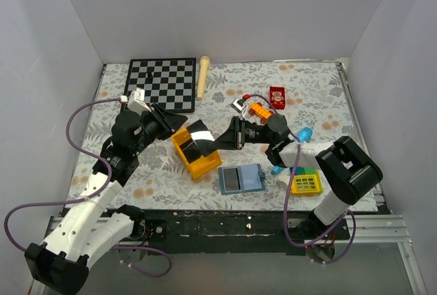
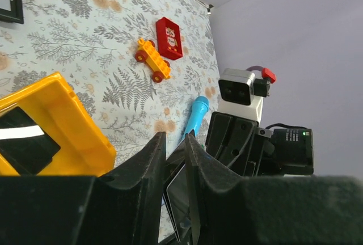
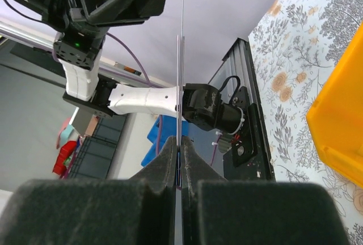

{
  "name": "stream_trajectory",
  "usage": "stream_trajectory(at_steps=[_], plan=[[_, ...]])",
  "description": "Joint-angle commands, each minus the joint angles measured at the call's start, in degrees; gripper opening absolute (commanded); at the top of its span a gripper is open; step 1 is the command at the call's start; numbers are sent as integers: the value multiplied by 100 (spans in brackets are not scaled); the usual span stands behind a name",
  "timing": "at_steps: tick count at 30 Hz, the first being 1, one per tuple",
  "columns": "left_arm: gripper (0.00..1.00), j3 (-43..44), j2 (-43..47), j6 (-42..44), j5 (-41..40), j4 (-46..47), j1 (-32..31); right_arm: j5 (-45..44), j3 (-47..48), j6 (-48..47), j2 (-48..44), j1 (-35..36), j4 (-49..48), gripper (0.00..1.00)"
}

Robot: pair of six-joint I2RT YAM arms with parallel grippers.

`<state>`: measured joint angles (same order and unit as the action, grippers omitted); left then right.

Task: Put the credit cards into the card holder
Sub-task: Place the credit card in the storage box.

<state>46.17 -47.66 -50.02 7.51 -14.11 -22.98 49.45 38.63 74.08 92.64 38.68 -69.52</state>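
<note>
The right gripper (image 3: 180,141) is clamped on a credit card (image 3: 180,86), which rises edge-on toward top centre. The left gripper (image 2: 174,137) is just short of its far end with fingers narrowly apart. The card holder (image 1: 254,177) lies open at lower centre overhead, just below the right gripper.

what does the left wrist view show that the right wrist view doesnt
Only the left wrist view shows the red box, the yellow toy car, the blue tube toy and a black card lying in the yellow bin. Only the right wrist view shows the held card edge-on, clamped in the right gripper, with the left arm behind it. Both views show that bin and the floral table cover.
</note>
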Motion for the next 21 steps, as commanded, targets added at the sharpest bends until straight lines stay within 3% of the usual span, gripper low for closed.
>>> stream_trajectory(at_steps=[1,21], plan=[[19,-73,108,27,532,487,39,135,-5,168,-229,-18,-1399,1],[21,-354,-147,-183,1191,1050,39,135,-14,167,-387,-27,-1433,1]])
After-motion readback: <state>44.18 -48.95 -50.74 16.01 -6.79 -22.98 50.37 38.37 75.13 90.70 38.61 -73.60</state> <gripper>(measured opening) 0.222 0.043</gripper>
